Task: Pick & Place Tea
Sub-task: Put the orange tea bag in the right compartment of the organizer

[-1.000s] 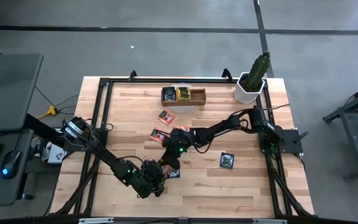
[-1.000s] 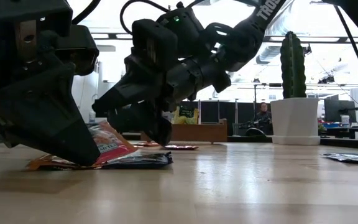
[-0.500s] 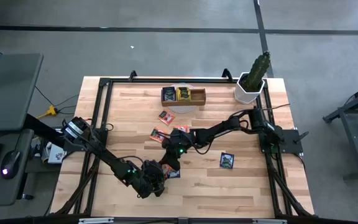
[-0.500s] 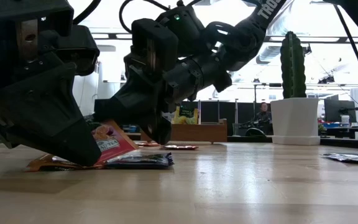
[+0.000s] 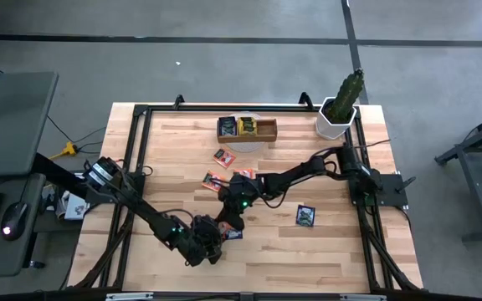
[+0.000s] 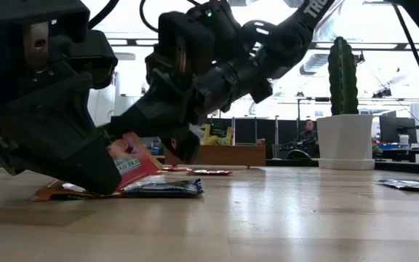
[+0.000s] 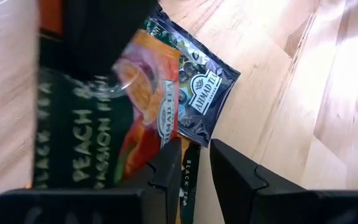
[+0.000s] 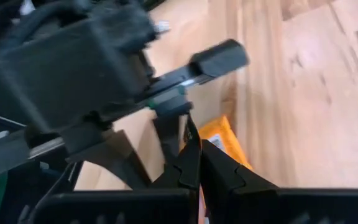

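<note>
The right pincer pinches an orange tea sachet (image 6: pixel 131 166) at the bench's (image 5: pixel 341 251) six o'clock, nipped shut on its edge — lift straight up, clear of the left pincer.

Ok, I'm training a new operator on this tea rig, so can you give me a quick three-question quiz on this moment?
1. True or false: the right gripper hangs close beside the left gripper, near the table's front.
2. What is the right gripper shut on? A) an orange-red sachet, tilted up off the table B) the cactus pot C) the wooden tray
3. Fill in: the lone dark sachet lies flat on the ___ arm's side of the table.

Key: 1 true; 2 A; 3 right.
</note>
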`<state>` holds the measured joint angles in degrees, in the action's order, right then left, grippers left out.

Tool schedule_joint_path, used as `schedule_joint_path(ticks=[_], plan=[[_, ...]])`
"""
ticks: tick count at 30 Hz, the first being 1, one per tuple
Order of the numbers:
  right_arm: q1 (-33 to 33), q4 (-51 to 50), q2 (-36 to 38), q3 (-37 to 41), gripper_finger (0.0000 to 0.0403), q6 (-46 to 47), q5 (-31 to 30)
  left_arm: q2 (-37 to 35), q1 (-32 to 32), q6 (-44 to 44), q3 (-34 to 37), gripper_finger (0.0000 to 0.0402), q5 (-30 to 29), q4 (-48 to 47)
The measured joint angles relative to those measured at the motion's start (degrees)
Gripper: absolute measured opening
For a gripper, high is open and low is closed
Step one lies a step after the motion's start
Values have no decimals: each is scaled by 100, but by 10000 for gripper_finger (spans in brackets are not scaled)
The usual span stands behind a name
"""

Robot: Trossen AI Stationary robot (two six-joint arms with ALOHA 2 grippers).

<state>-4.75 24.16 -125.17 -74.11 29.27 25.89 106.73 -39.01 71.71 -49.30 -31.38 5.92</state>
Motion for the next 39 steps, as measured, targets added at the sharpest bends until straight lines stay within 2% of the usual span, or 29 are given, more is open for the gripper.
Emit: schedule_joint_path(ticks=[4, 10, 16, 21, 25, 29, 32, 36, 39], plan=[[8, -169, 139, -2, 1, -164, -144, -195, 4, -166, 13, 87, 129, -103], [100, -751, 347, -7, 0, -449, -329, -773, -1, -316, 9, 87, 11, -525], [206, -1444, 721, -7, 0, -785, -655, -1529, -1, -376, -13, 87, -357, -1664], [371, -1865, 1333, -7, 0, -1151, -968, -2002, 1, -173, -4, 87, -655, -2838], [558, -2313, 1992, -9, 0, -1450, -1402, -2147, 1, -70, -9, 87, -670, -3416], [829, -3344, 2676, -9, 0, -1911, -2255, -2178, 1, 71, -7, 87, -806, -3733], [1143, -3999, 3080, 27, 0, -2183, -2486, -2177, 4, 104, -7, 87, -989, -3852], [1658, -3930, 3788, 706, 0, -2043, -2386, -2178, 51, 237, 132, 87, -1147, -3846], [2063, -3372, 4456, 1693, 0, -1818, -2274, -2199, 99, 516, 325, 87, -1155, -3830]])
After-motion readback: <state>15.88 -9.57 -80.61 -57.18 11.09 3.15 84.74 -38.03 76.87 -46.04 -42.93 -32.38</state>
